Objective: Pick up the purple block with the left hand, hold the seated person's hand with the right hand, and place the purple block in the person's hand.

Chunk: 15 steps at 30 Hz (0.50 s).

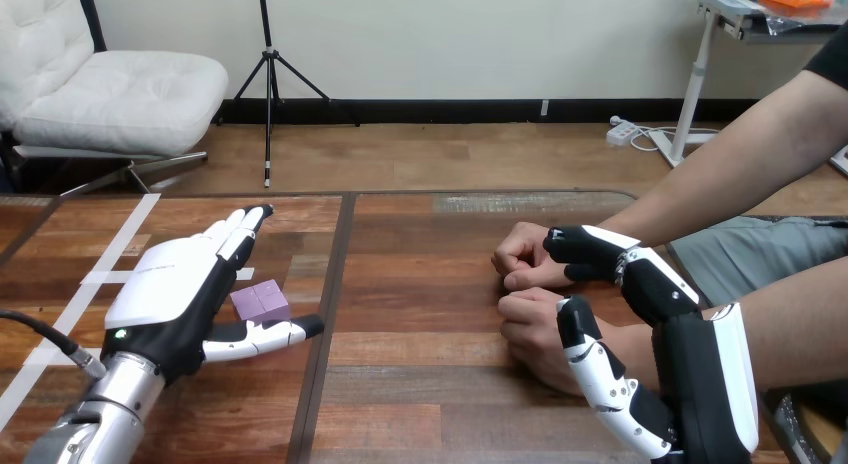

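A small purple cube block (pixel 260 301) is parked on the dark wooden plank table (pixel 420 384), with white tape strips (pixel 118 236) stuck down at its left.

1. The purple block (pixel 260 302), small and lilac with a seam across its top, lies flat on the table (pixel 420 384) to my left.
2. The person's nearer hand (pixel 535 329) rests to my right, curled in a loose fist.
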Each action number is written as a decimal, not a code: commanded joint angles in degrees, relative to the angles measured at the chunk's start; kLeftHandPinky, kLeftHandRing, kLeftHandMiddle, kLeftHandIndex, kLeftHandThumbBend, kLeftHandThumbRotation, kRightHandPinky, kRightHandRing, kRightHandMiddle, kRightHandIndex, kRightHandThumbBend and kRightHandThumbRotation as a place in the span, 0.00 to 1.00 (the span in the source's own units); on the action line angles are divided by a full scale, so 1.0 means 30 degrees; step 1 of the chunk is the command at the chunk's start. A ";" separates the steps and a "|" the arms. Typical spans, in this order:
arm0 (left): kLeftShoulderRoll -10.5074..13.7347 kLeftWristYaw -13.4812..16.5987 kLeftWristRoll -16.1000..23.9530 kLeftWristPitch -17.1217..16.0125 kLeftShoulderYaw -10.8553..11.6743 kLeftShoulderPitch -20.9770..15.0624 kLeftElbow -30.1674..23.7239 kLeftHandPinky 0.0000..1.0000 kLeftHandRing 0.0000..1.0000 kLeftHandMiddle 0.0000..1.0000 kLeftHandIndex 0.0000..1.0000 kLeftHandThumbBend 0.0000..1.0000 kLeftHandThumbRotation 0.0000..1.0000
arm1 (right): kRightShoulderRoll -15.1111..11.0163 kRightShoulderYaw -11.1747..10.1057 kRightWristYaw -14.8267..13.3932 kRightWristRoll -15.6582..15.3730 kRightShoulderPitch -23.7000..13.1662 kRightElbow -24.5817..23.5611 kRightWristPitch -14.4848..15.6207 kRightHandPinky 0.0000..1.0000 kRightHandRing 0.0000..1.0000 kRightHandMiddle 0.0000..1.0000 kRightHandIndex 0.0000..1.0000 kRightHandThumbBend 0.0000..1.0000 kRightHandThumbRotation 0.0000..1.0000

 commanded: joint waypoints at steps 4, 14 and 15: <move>0.0025 0.0712 -0.0316 -0.0361 -0.0208 -0.1510 0.0373 0.90 0.93 0.96 0.96 0.80 0.75 | -0.0163 -0.0115 0.0075 0.0227 -0.0813 -0.0450 -0.0020 0.66 0.70 0.71 0.70 0.32 0.53; -0.0155 0.0863 -0.0463 -0.0441 -0.0383 -0.1715 0.0888 0.88 0.92 0.95 0.95 0.78 0.74 | -0.0211 -0.0173 0.0114 0.0183 -0.0782 -0.0514 -0.0012 0.65 0.70 0.70 0.70 0.32 0.53; -0.0165 0.0882 -0.0451 -0.0427 -0.0431 -0.1737 0.0941 0.88 0.91 0.94 0.95 0.78 0.74 | -0.0212 -0.0181 0.0113 0.0171 -0.0761 -0.0536 0.0005 0.65 0.70 0.71 0.70 0.32 0.53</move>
